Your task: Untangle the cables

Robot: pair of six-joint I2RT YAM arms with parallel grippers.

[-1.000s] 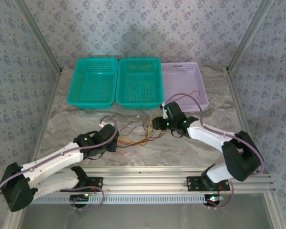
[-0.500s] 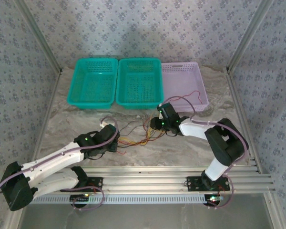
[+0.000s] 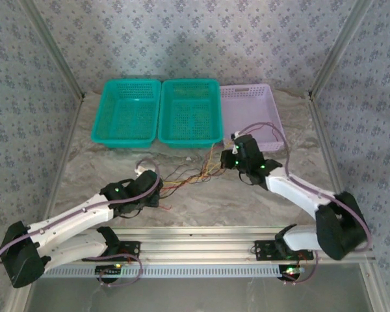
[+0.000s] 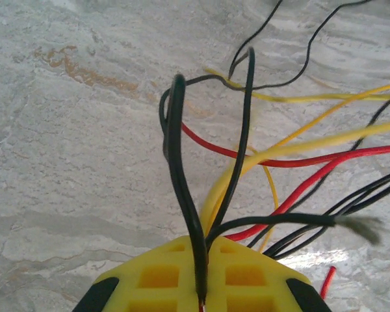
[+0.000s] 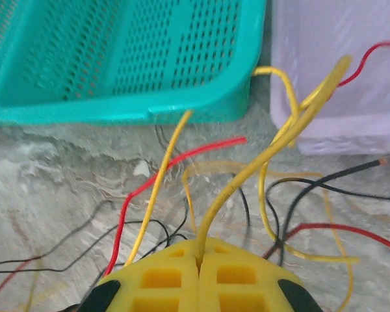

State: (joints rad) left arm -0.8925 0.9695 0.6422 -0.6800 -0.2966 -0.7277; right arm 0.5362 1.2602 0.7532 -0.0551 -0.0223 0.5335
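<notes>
A tangle of thin red, yellow and black cables (image 3: 194,177) stretches across the marble table between my two grippers. My left gripper (image 3: 149,185) holds the left end; in the left wrist view its yellow fingers (image 4: 162,276) are shut on black cables (image 4: 182,188), with red and yellow strands fanning out to the right. My right gripper (image 3: 231,158) sits at the right end near the baskets; its yellow fingers (image 5: 159,279) are shut on a yellow cable (image 5: 260,159) that rises toward the lilac basket. A loose red cable (image 3: 266,128) lies in that basket.
Two teal baskets (image 3: 127,114) (image 3: 190,110) and a lilac basket (image 3: 253,97) line the back of the table. The teal basket's wall (image 5: 130,110) is close ahead of the right gripper. Aluminium rails (image 3: 201,244) run along the near edge.
My right gripper has moved right and toward the baskets and has shut on the yellow cable. The left gripper has stayed in place.
</notes>
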